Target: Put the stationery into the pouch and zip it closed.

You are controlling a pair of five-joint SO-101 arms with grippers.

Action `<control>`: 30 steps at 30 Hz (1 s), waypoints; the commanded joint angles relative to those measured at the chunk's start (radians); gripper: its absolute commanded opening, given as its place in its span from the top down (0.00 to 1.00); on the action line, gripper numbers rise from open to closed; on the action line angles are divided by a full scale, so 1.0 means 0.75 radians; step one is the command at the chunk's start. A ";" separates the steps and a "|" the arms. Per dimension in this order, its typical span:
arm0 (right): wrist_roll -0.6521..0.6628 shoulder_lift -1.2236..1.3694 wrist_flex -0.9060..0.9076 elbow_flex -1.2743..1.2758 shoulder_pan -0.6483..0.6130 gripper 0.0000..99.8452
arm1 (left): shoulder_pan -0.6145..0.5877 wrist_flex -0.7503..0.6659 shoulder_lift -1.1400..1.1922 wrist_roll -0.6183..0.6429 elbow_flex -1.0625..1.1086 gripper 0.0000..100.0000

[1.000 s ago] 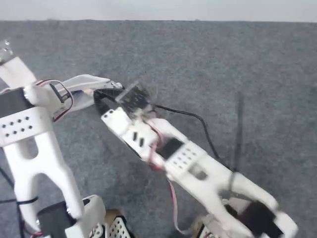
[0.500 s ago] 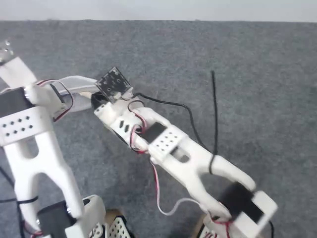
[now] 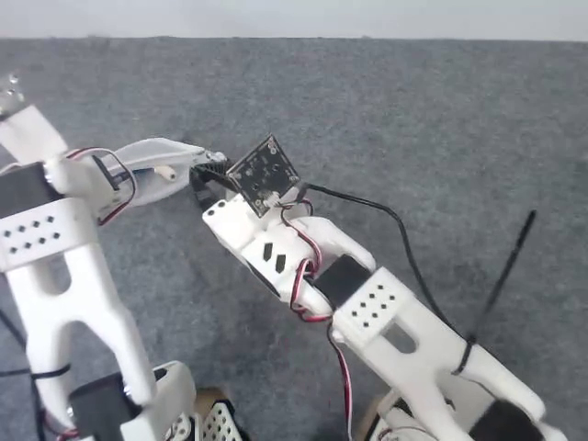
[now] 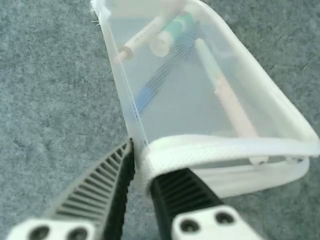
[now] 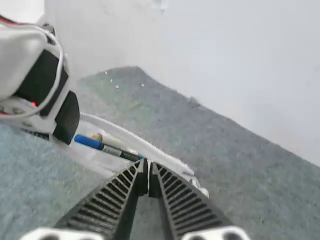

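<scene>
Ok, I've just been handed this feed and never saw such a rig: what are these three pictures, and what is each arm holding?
These are two small white robot arms side by side on a grey table. The high view looks down from a fixed camera. The other two come from a camera on each arm's wrist, looking along its end effector. The left end effector is shut on the edge of a clear pouch, with pens inside it. The right end effector has its fingers together at the pouch's zip line, near a blue pen in the pouch. I cannot tell whether it pinches the slider.
</scene>
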 commanded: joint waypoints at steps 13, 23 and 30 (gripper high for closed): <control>-0.129 -0.011 0.103 0.098 -0.009 0.79 | 0.004 -0.033 -0.025 0.006 -0.011 0.99; -0.012 0.412 -0.390 0.106 0.026 0.79 | 0.004 -0.033 -0.025 0.006 0.001 0.99; 0.033 0.602 -0.703 0.104 0.109 0.79 | 0.004 -0.033 -0.025 0.006 0.001 0.99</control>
